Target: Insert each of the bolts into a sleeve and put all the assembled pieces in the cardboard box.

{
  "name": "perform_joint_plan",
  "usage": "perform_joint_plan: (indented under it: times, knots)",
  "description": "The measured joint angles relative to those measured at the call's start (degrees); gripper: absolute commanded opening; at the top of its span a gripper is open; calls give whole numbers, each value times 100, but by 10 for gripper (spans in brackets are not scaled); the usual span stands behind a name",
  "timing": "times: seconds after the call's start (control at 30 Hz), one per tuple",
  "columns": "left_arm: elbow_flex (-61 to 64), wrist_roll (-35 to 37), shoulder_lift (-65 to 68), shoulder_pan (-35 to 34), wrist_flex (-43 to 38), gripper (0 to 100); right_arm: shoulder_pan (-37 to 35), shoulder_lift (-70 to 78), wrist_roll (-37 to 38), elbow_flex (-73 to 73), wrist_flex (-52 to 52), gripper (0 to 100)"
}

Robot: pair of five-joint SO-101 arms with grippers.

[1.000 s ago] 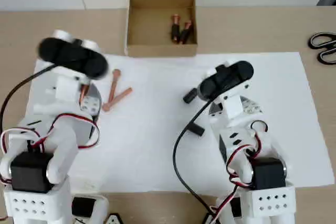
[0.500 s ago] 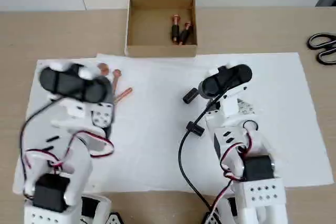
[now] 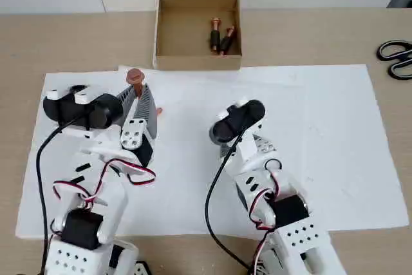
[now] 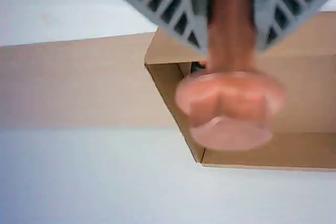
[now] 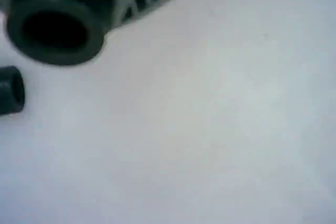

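Your L gripper was clamped on 1 bolt, shaft running out along the jaws, head out front toward the box. R gripper gripped 1 sleeve, bore open, off to the bolt's right; axes prob. needed lining up.

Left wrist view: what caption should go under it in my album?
Grey fingers clamp a copper-coloured bolt in front of the cardboard box corner.
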Motion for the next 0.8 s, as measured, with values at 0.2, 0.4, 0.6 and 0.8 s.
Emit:
perform_joint_plan:
  times: [0.2,0.4,0.6,0.8]
  knots:
    - [378,18,-26,615,-677,6,-519,0,-492,554,-554,6]
    - [571,18,-26,782,-976,6,-571,0,-905,633,-721,6]
    - [571,18,-9,782,-976,5,-571,0,-923,633,-721,6]
    - [202,18,624,765,-958,5,-571,-352,-923,633,-721,5]
